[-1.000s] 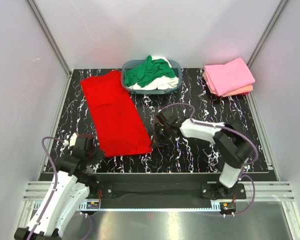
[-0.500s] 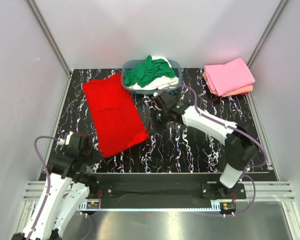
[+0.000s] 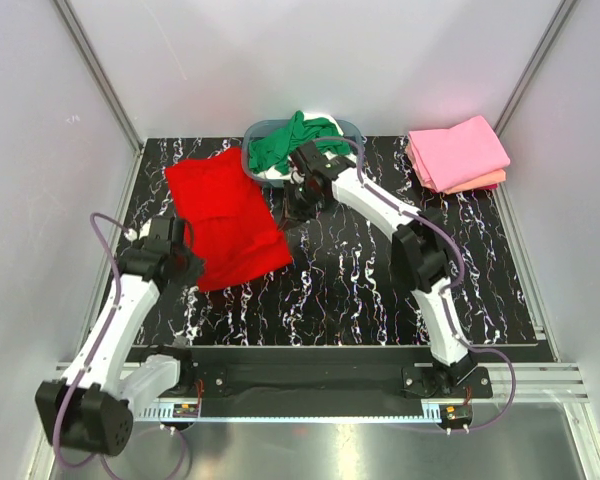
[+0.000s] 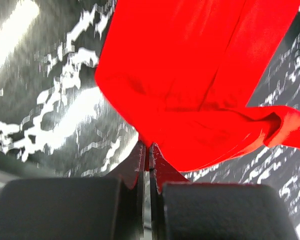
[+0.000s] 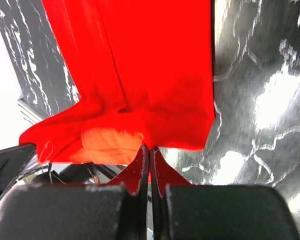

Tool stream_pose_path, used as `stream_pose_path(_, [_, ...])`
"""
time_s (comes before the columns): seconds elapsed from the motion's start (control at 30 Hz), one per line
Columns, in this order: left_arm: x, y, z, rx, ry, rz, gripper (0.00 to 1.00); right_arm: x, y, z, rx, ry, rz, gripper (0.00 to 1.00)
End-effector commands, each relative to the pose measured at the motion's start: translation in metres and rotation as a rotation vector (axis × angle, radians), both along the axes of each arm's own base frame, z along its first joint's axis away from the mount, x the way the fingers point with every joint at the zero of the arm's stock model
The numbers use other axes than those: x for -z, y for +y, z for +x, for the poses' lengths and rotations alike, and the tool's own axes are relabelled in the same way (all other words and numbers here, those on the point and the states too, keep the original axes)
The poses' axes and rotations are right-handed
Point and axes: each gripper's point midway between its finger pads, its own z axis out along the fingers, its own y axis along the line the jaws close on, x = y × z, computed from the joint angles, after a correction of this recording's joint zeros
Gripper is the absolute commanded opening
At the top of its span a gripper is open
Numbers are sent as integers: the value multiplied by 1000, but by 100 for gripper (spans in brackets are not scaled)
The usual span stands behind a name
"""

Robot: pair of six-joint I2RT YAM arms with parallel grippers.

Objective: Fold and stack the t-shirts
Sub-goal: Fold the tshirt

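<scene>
A bright red t-shirt [image 3: 225, 220] lies on the left part of the black marbled table, its near end lifted and doubled back toward the far end. My left gripper [image 3: 185, 262] is shut on its near left corner; the red cloth [image 4: 190, 100] hangs from the closed tips. My right gripper [image 3: 292, 205] is shut on the other near corner, held close to the basket; the red cloth [image 5: 140, 90] drapes from its tips. A green shirt [image 3: 295, 142] over a white one fills the basket. Folded pink [image 3: 458, 150] and salmon shirts are stacked at the far right.
The blue-grey basket [image 3: 352, 128] stands at the far middle, just behind my right gripper. Grey walls and metal rails bound the table on three sides. The right arm reaches diagonally across the table's middle.
Both grippers have carried the red shirt's near edge away from the front, toward the far end. The shirt now looks much shorter. My right gripper has moved up next to the basket.
</scene>
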Motion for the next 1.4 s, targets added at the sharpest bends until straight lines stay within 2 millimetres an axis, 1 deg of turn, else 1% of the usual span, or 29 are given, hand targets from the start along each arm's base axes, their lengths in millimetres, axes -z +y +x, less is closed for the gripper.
stream_pose_path(0.0, [-12,10,36,14,-84,34,0,-22,8,12,-60,-23,43,0])
stream_pose_path(0.03, [-4,12,40,22,-57,43,0,-10,6,16,-58,1,29,0])
stream_pose_path(0.07, [-5,12,46,26,-60,36,0,-9,8,19,-60,6,33,0])
stream_pose_path(0.1, [-4,18,53,11,-68,35,0,-17,11,25,-61,-14,52,0])
stream_pose_path(0.13, [3,20,57,18,-43,40,0,-10,12,31,-56,-4,50,0])
stream_pose_path(0.17, [0,22,64,17,-46,39,0,-10,13,34,-57,-4,58,0])
stream_pose_path(0.2, [0,28,69,2,-47,45,0,-19,16,41,-56,-28,77,0])
stream_pose_path(0.23, [6,32,72,3,-26,55,0,-11,16,46,-51,-19,77,0])
stream_pose_path(0.27, [6,34,76,-2,-25,57,0,-12,18,50,-50,-23,89,0])
stream_pose_path(0.3, [4,42,83,-20,-38,57,0,-20,22,55,-53,-44,118,0])
stream_pose_path(0.33, [7,43,86,-16,-25,60,0,-15,24,58,-56,-38,129,0])
stream_pose_path(0.43, [4,52,99,-19,-35,74,0,-16,30,70,-51,-58,172,0])
stream_pose_path(0.47, [9,53,102,-17,-18,73,0,-15,31,73,-47,-60,178,0])
stream_pose_path(0.5, [5,55,110,-14,-34,75,0,-18,30,79,-38,-70,188,0])
stream_pose_path(0.53, [11,56,113,-8,-10,80,0,-13,32,82,-33,-69,194,0])
stream_pose_path(0.57, [9,57,119,-7,-16,82,0,-11,33,84,-35,-67,201,1])
stream_pose_path(0.63, [17,60,125,-7,8,84,0,-8,35,91,-30,-79,213,2])
stream_pose_path(0.67, [16,61,131,-9,-3,83,0,-5,36,93,-27,-84,212,3])
stream_pose_path(0.8, [25,63,142,-11,19,84,0,6,40,105,-20,-101,234,5])
stream_pose_path(0.83, [31,65,143,-14,36,84,0,7,41,108,-14,-101,241,6])
stream_pose_path(0.97, [34,69,154,-25,37,85,0,7,46,121,-3,-134,277,8])
stream_pose_path(1.03, [38,71,157,-28,49,88,0,11,48,127,0,-143,296,9])
stream_pose_path(1.1, [35,73,163,-33,39,94,0,11,50,133,4,-161,314,12])
stream_pose_path(1.13, [40,73,164,-31,48,90,0,11,51,135,7,-164,321,13])
stream_pose_path(1.2, [41,77,167,-43,54,102,0,14,53,140,6,-180,335,18])
stream_pose_path(1.27, [45,83,175,-63,55,90,7,14,51,149,26,-202,338,28])
stream_pose_path(1.3, [46,85,180,-64,51,76,17,12,50,156,38,-224,346,37])
stream_pose_path(1.33, [55,86,185,-56,74,63,17,8,48,162,52,-238,359,48])
stream_pose_path(1.37, [43,98,192,-84,76,72,19,0,47,168,58,-264,377,60])
